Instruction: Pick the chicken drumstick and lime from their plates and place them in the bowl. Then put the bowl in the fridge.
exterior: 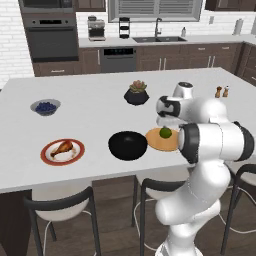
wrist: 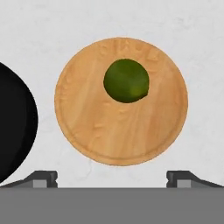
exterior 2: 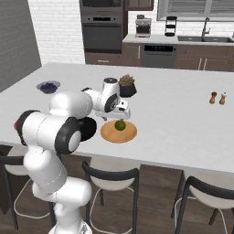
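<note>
Even, bright rendered light; soft faint shadows on the surface [exterior: 90,125]; slight blur overall, no glare or edge distortion.

walls: white brick [exterior: 10,45]
far left: built-in dark oven [exterior: 51,37]
far counter: sink [exterior: 157,38] under a blinded window [exterior: 155,9]
near: black stools [exterior 2: 112,183], dark wood floor [exterior 2: 155,201]

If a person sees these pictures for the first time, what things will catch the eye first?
First, the big white arm, its open end effector hanging above the lime on the wooden plate near the counter's front edge. Next, the glossy black bowl just left of that plate. Further left, the chicken drumstick lies on its red-rimmed plate.
</note>
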Robot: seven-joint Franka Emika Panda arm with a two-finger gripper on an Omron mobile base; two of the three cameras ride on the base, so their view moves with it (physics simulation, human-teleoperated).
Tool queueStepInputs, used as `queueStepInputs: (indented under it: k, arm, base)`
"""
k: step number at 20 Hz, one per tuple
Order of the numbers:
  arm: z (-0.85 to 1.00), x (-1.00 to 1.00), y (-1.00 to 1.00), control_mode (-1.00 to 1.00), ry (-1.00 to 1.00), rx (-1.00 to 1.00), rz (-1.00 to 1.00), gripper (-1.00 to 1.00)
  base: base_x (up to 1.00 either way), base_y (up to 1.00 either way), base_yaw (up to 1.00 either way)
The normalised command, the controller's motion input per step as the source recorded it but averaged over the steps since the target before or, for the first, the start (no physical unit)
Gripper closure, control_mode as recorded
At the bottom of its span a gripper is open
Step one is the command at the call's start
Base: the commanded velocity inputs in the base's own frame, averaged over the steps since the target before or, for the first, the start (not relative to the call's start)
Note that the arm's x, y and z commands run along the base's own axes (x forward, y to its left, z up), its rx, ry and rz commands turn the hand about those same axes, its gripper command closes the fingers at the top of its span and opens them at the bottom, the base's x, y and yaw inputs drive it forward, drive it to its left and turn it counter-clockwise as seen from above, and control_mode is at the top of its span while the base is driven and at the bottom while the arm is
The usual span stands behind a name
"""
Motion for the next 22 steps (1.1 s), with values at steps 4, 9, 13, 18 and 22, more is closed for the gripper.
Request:
queueStepInputs:
  k: [4,9,13,18,22]
  arm:
    - [-0.53,0.56,-0.09,-1.00,0.00,0.00,0.00,-1.00]
    - [-0.18,0.60,-0.11,-1.00,0.00,0.00,0.00,-1.00]
    - [-0.10,0.55,-0.05,-1.00,0.00,0.00,0.00,-1.00]
    - [-0.26,0.29,-0.03,-1.00,0.02,0.00,0.00,-1.00]
    - [-0.35,-0.20,-0.01,-1.00,0.07,0.00,0.00,-1.00]
  base:
    - [0.00,0.00,0.00]
    - [0.00,0.00,0.00]
    - [0.00,0.00,0.00]
    - [0.00,0.00,0.00]
    - [0.00,0.00,0.00]
